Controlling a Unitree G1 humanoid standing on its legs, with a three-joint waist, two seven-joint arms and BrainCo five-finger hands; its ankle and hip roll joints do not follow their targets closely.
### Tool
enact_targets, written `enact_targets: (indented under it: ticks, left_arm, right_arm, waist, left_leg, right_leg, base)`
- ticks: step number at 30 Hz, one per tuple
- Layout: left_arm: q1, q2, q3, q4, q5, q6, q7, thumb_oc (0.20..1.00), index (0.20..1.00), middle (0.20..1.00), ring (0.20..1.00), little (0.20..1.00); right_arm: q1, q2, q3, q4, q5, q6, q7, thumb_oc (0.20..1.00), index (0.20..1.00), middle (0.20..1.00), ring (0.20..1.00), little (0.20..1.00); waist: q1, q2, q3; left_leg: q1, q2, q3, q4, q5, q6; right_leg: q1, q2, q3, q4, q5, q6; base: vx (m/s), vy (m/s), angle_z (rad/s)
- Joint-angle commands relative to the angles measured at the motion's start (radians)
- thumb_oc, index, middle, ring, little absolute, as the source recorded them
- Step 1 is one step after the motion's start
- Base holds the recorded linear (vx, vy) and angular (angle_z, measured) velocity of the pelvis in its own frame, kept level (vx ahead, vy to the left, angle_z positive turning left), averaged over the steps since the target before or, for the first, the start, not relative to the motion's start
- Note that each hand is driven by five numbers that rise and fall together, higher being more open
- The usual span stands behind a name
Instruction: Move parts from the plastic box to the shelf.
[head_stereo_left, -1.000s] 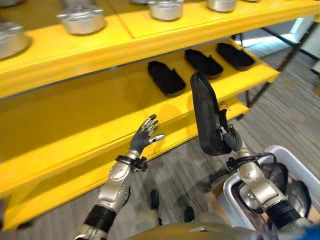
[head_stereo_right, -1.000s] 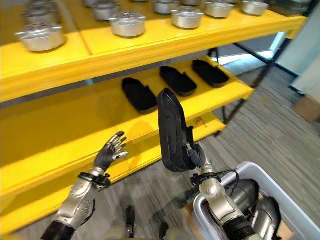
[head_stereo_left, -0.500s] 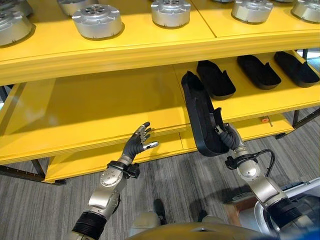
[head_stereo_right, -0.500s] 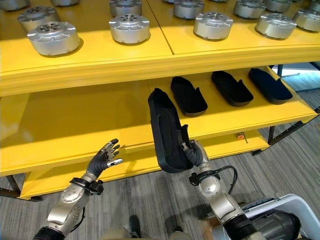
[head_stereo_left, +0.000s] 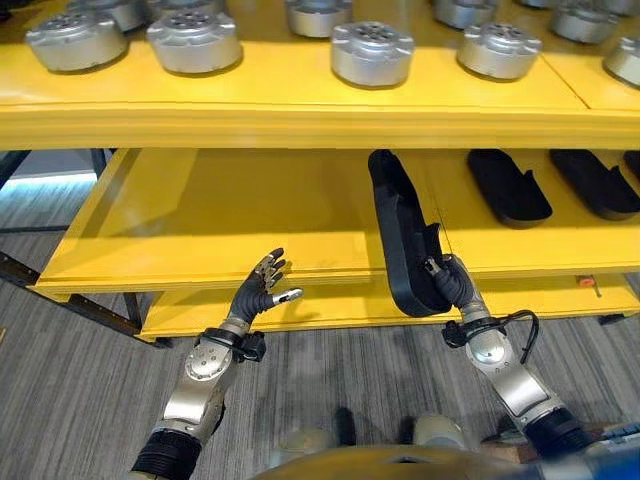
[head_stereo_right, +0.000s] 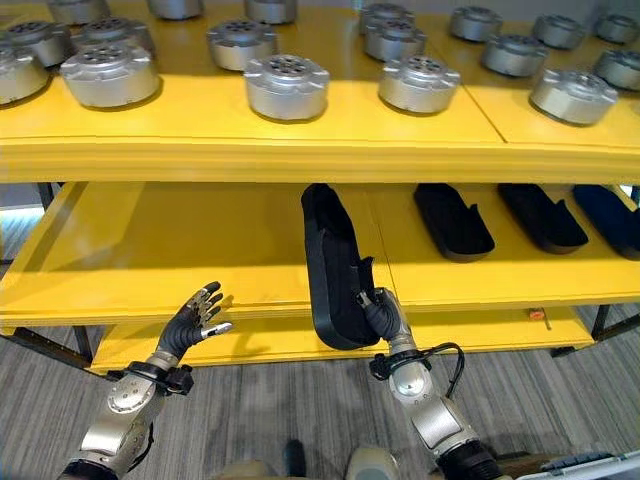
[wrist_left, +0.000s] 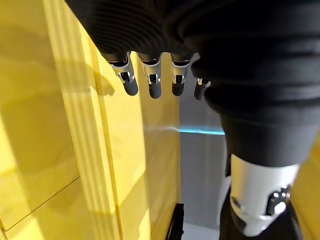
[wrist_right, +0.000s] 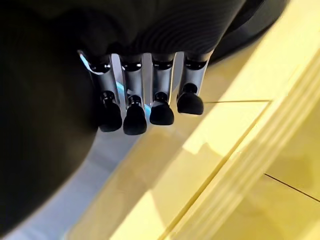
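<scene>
Grey carpeted floor runs under a yellow metal shelf, and right in front of it the right hand has its fingers curled round the lower end of a long black moulded plastic part, held upright with its long axis pointing up and into the middle level. Its top end already reaches over the shelf edge, so tipping it forward and down looks like the move. Further right on that level lie matching black parts. Meanwhile the left hand hovers off to the left, fingers spread and empty. Round silver metal housings line the top level.
</scene>
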Motion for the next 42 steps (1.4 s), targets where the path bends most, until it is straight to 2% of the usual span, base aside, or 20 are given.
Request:
enact_targets:
  ticks: [1,2,4,5,10,16,17,18,19,20,23,24,25,28,31,35,36,40,42]
  left_arm:
    - [-0.042,-0.012,-0.019,-0.074,-0.030,-0.037,-0.020,1.000,1.000,1.000,1.000,1.000]
    - [-0.039,-0.015,-0.029,-0.075,-0.026,-0.038,-0.024,1.000,1.000,1.000,1.000,1.000]
    - [-0.047,-0.016,-0.054,-0.077,-0.023,-0.027,-0.032,1.000,1.000,1.000,1.000,1.000]
    - [-0.053,-0.020,-0.070,-0.068,-0.029,-0.033,-0.025,1.000,1.000,1.000,1.000,1.000]
    - [-0.049,-0.035,-0.091,-0.080,-0.047,-0.025,-0.003,1.000,1.000,1.000,1.000,1.000]
    - [-0.044,-0.043,-0.093,-0.096,-0.054,-0.021,0.003,1.000,1.000,1.000,1.000,1.000]
    - [-0.056,-0.047,-0.105,-0.090,-0.066,-0.026,0.009,1.000,1.000,1.000,1.000,1.000]
    - [-0.062,-0.048,-0.107,-0.090,-0.070,-0.027,0.006,1.000,1.000,1.000,1.000,1.000]
    - [-0.078,-0.052,-0.115,-0.093,-0.081,-0.021,0.008,1.000,1.000,1.000,1.000,1.000]
    - [-0.087,-0.062,-0.114,-0.088,-0.078,-0.019,0.011,1.000,1.000,1.000,1.000,1.000]
    - [-0.086,-0.073,-0.116,-0.089,-0.085,-0.021,0.019,1.000,1.000,1.000,1.000,1.000]
    - [-0.081,-0.068,-0.119,-0.096,-0.090,-0.020,0.018,1.000,1.000,1.000,1.000,1.000]
    - [-0.079,-0.051,-0.104,-0.118,-0.106,0.011,0.009,1.000,1.000,1.000,1.000,1.000]
    - [-0.094,-0.045,-0.103,-0.114,-0.113,0.031,-0.001,1.000,1.000,1.000,1.000,1.000]
    - [-0.100,-0.042,-0.110,-0.100,-0.109,0.040,-0.004,1.000,1.000,1.000,1.000,1.000]
    - [-0.079,-0.039,-0.106,-0.091,-0.103,0.043,-0.033,1.000,1.000,1.000,1.000,1.000]
    - [-0.075,-0.039,-0.108,-0.090,-0.096,0.045,-0.048,1.000,1.000,1.000,1.000,1.000]
    - [-0.088,-0.038,-0.115,-0.085,-0.101,0.076,-0.082,1.000,1.000,1.000,1.000,1.000]
    - [-0.088,-0.036,-0.114,-0.083,-0.102,0.090,-0.091,1.000,1.000,1.000,1.000,1.000]
  right_arm:
    - [-0.111,-0.003,-0.025,-0.004,0.004,-0.061,-0.016,0.200,0.200,0.200,0.200,0.200]
    - [-0.110,0.001,-0.025,0.004,0.001,-0.061,-0.021,0.200,0.200,0.200,0.200,0.200]
    - [-0.097,-0.001,-0.032,0.006,0.004,-0.058,-0.030,0.200,0.200,0.200,0.200,0.200]
    - [-0.097,-0.008,-0.030,0.010,0.004,-0.067,-0.015,0.200,0.200,0.200,0.200,0.200]
    - [-0.103,-0.009,-0.001,0.022,0.011,-0.049,-0.034,0.200,0.200,0.200,0.200,0.200]
    - [-0.100,-0.010,0.005,0.033,0.023,-0.015,-0.042,0.200,0.200,0.200,0.200,0.200]
    - [-0.098,-0.017,0.002,0.038,0.022,-0.003,-0.049,0.200,0.200,0.200,0.200,0.200]
    - [-0.097,-0.021,0.000,0.041,0.016,-0.003,-0.057,0.200,0.200,0.200,0.200,0.200]
    - [-0.101,-0.026,-0.002,0.050,0.015,0.008,-0.082,0.200,0.200,0.200,0.200,0.200]
    - [-0.111,-0.024,0.001,0.063,0.013,0.027,-0.096,0.200,0.200,0.200,0.200,0.200]
    - [-0.121,-0.031,-0.003,0.061,0.013,0.064,-0.098,0.200,0.200,0.200,0.200,0.200]
    - [-0.120,-0.038,-0.007,0.060,0.021,0.089,-0.097,0.200,0.200,0.200,0.200,0.200]
    - [-0.113,-0.047,-0.025,0.085,0.037,0.102,-0.090,0.200,0.200,0.200,0.200,0.200]
    - [-0.097,-0.042,-0.044,0.096,0.045,0.112,-0.088,0.200,0.200,0.200,0.200,0.200]
    - [-0.096,-0.024,-0.057,0.100,0.045,0.142,-0.081,0.200,0.200,0.200,0.200,0.200]
    - [-0.084,-0.001,-0.087,0.093,0.052,0.206,-0.074,0.200,0.200,0.200,0.200,0.200]
    - [-0.080,0.003,-0.094,0.092,0.051,0.225,-0.067,0.200,0.200,0.200,0.200,0.200]
    - [-0.074,0.006,-0.107,0.099,0.048,0.245,-0.061,0.200,0.200,0.200,0.200,0.200]
    - [-0.071,0.007,-0.113,0.101,0.054,0.247,-0.059,0.200,0.200,0.200,0.200,0.200]
  waist:
    - [-0.022,-0.056,-0.005]
    - [-0.031,-0.057,0.001]
    - [-0.053,-0.055,0.006]
    - [-0.053,-0.055,0.003]
    - [-0.047,-0.047,-0.020]
    - [-0.049,-0.038,-0.029]
    - [-0.056,-0.029,-0.026]
    - [-0.056,-0.028,-0.023]
    - [-0.053,-0.027,-0.003]
    - [-0.058,-0.027,0.007]
    - [-0.075,-0.013,0.005]
    - [-0.078,-0.005,0.001]
    - [-0.074,-0.002,-0.002]
    - [-0.088,0.004,-0.018]
    - [-0.093,0.004,-0.024]
    - [-0.090,-0.020,-0.033]
    - [-0.085,-0.033,-0.033]
    - [-0.089,-0.053,-0.028]
    - [-0.087,-0.059,-0.023]
  left_leg:
    - [0.049,0.033,-0.059,-0.013,-0.004,-0.046]
    - [0.057,0.028,-0.075,-0.013,-0.011,-0.040]
    - [0.062,0.021,-0.113,-0.013,-0.012,-0.031]
    - [0.063,0.028,-0.103,-0.013,-0.010,-0.036]
    - [0.074,0.041,-0.050,-0.013,-0.016,-0.045]
    - [0.052,0.056,0.022,0.055,-0.044,-0.062]
    - [0.030,0.080,0.061,0.161,-0.033,-0.086]
    - [-0.001,0.099,0.072,0.238,0.000,-0.104]
    - [-0.092,0.161,0.077,0.384,0.088,-0.147]
    - [-0.120,0.214,0.092,0.401,0.112,-0.161]
    - [-0.087,0.264,0.118,0.254,0.151,-0.179]
    - [-0.069,0.268,0.091,0.160,0.166,-0.182]
    - [-0.058,0.260,0.035,0.103,0.147,-0.179]
    - [-0.003,0.238,0.048,0.021,0.112,-0.174]
    - [0.027,0.226,0.036,-0.013,0.105,-0.168]
    - [0.046,0.205,0.031,-0.013,0.069,-0.146]
    - [0.042,0.194,0.033,-0.013,0.062,-0.138]
    - [0.044,0.182,0.045,-0.013,0.051,-0.127]
    - [0.047,0.182,0.066,-0.013,0.050,-0.126]
  right_leg:
    - [0.044,-0.007,0.038,-0.242,0.263,0.056]
    - [0.011,-0.004,0.064,-0.240,0.291,0.065]
    - [-0.010,0.014,0.119,-0.227,0.287,0.055]
    - [0.009,0.022,0.103,-0.230,0.262,0.038]
    - [0.083,0.020,0.065,-0.264,0.209,0.009]
    - [0.131,0.013,0.030,-0.286,0.171,-0.013]
    - [0.140,0.013,-0.002,-0.273,0.143,-0.037]
    - [0.146,0.015,-0.011,-0.274,0.134,-0.050]
    - [0.161,0.017,-0.014,-0.273,0.118,-0.071]
    - [0.163,0.012,-0.007,-0.264,0.109,-0.076]
    - [0.166,-0.001,0.003,-0.265,0.112,-0.064]
    - [0.170,-0.014,0.023,-0.273,0.120,-0.052]
    - [0.189,-0.038,0.058,-0.285,0.127,-0.040]
    - [0.188,-0.049,0.056,-0.279,0.133,-0.019]
    - [0.199,-0.047,0.068,-0.283,0.138,-0.009]
    - [0.210,-0.062,0.089,-0.324,0.176,0.021]
    - [0.208,-0.072,0.097,-0.344,0.200,0.038]
    - [0.177,-0.099,0.110,-0.349,0.244,0.073]
    - [0.165,-0.113,0.090,-0.348,0.261,0.088]
  base:
    - [0.24,-0.054,0.10]
    - [0.27,-0.085,0.26]
    - [0.34,-0.159,0.75]
    - [0.32,-0.183,1.12]
    - [0.22,-0.126,0.44]
    - [0.13,-0.118,-0.22]
    - [0.02,-0.124,-0.14]
    - [-0.01,-0.195,0.11]
    - [-0.01,-0.110,0.32]
    - [0.00,-0.050,0.22]
    - [0.07,0.230,-0.11]
    - [0.12,0.492,-0.20]
    - [0.10,0.433,-0.27]
    - [0.02,0.261,-0.38]
    - [0.01,0.208,0.03]
    - [-0.05,0.227,0.12]
    - [-0.09,0.244,0.03]
    - [-0.07,0.145,-0.02]
    - [-0.06,0.064,-0.08]
